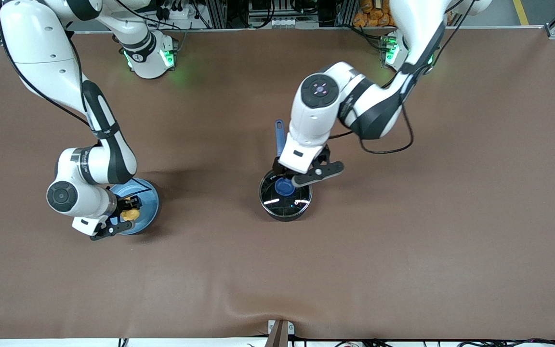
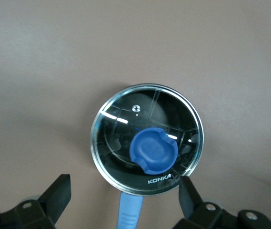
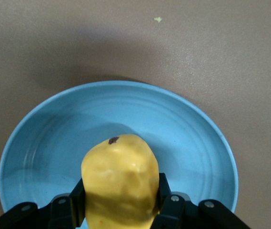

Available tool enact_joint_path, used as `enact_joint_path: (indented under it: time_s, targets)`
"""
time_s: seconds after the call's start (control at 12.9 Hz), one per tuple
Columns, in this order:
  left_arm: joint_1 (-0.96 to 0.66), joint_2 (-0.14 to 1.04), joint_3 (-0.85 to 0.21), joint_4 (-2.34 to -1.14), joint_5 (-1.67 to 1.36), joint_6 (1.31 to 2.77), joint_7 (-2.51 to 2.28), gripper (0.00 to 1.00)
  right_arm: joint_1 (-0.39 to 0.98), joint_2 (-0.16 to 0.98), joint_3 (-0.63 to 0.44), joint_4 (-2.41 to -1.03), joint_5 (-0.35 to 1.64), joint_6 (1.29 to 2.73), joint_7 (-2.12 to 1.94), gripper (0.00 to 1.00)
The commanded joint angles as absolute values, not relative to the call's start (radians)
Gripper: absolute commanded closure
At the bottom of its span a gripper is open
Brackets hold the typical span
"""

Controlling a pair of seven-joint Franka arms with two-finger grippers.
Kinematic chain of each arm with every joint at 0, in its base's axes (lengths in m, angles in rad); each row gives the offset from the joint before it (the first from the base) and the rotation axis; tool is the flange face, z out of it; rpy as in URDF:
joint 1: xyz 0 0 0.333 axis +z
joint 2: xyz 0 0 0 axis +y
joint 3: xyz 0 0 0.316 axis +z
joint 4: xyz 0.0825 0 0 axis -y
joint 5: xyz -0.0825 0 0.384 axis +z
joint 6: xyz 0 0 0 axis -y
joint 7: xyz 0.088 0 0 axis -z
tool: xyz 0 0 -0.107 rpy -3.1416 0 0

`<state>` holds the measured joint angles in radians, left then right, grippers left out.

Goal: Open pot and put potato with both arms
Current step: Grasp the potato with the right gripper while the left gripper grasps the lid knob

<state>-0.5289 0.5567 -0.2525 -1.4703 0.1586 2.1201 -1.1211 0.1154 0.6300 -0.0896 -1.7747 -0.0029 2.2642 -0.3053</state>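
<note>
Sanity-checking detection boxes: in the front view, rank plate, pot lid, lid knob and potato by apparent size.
1. light-blue plate, partly hidden by the right arm
2. glass pot lid, a bit smaller
3. blue lid knob
4. potato, looks about like the knob; unsure

A wide brown mat [image 1: 277,270] covers the table, wrinkled in a low ridge near the front camera's edge — a small metal bracket [image 1: 280,331] sits at that edge of the mat. Past the mat's edge where the bases stand, aluminium frame rails [image 1: 277,14] and dark cables crowd the background, with a pile of orange-brown lumps [image 1: 371,14] among them. Green light glows on the mat there.
</note>
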Motion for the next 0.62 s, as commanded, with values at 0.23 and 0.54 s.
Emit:
enact_joint_path:
  time_s: [0.23,0.54]
  targets:
    - [-0.571,0.667,-0.249,-1.397,0.275,2.147,-1.029,0.0,0.115,0.603,-0.08,-1.764,0.084,2.253,-0.322,0.9]
    - [-0.584,0.704,-0.247,-1.397,0.276,2.21,-1.043,0.0,0.147,0.536,-0.08,-1.75,0.153,2.186,-0.298,0.91]
